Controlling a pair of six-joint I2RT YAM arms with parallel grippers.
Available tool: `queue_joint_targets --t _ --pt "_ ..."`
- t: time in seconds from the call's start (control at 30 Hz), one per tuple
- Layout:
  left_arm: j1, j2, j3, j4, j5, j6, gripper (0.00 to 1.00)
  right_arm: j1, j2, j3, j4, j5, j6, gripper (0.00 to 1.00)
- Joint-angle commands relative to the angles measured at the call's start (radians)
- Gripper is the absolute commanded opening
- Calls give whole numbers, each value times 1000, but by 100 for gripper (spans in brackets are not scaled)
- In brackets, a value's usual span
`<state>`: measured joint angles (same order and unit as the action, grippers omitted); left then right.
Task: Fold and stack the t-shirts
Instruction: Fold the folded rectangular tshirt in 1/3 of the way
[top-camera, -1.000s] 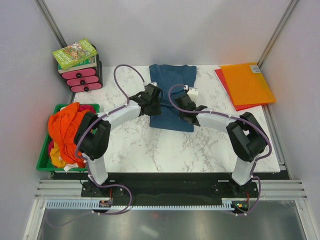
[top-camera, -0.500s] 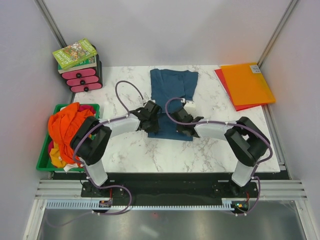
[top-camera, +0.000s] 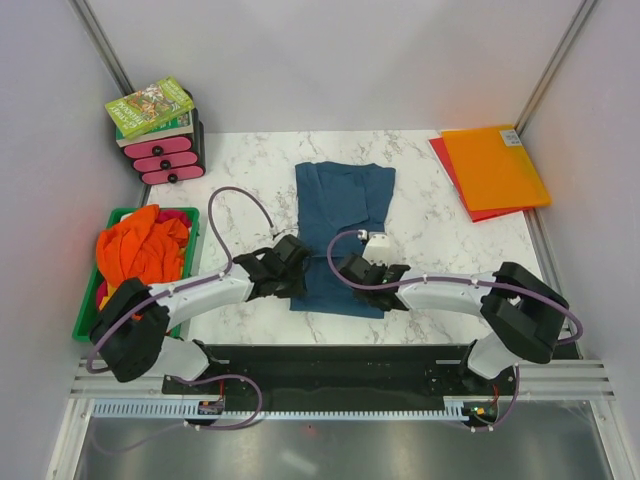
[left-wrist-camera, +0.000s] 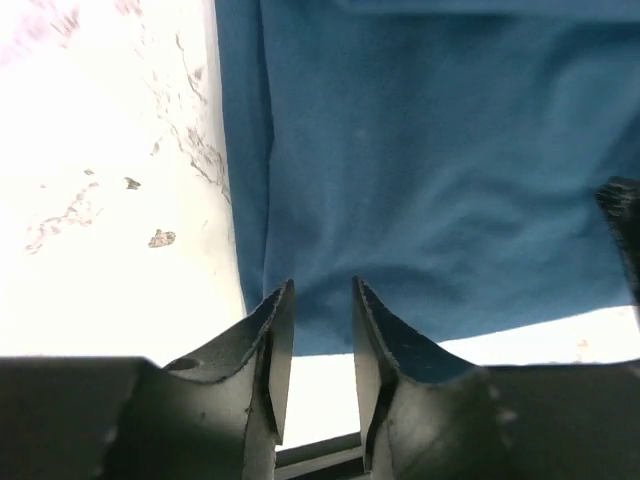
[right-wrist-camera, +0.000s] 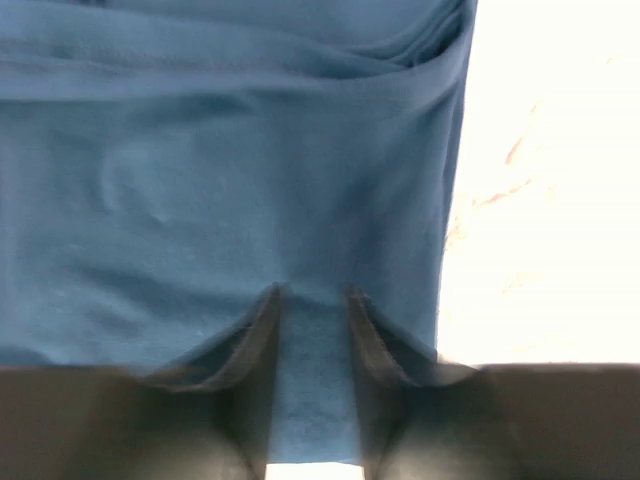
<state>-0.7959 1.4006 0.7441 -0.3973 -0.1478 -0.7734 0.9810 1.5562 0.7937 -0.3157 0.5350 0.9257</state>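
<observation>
At the near end of the blue t-shirt, flat on the bench, we have our left end effector and right end effector a little spread, pinching nothing. Its long way runs straight away from both.

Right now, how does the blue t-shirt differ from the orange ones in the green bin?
The blue t-shirt lies flat on the table, folded to a narrow strip; the orange t-shirts are a crumpled heap. The blue t-shirt has the left pincer and right pincer at its near edge; the orange t-shirts sit in the green bin, no pincer near. Both are soft cloth.
</observation>
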Motion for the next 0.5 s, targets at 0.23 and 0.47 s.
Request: queue_joint_targets --t 0.23,0.47 --pt "3 -176 61 25 -44 -4 38 35 30 262 -112 145 -154 0" --pt "1 -169 -12 64 -42 -20 31 33 139 325 -83 80 -203 0"
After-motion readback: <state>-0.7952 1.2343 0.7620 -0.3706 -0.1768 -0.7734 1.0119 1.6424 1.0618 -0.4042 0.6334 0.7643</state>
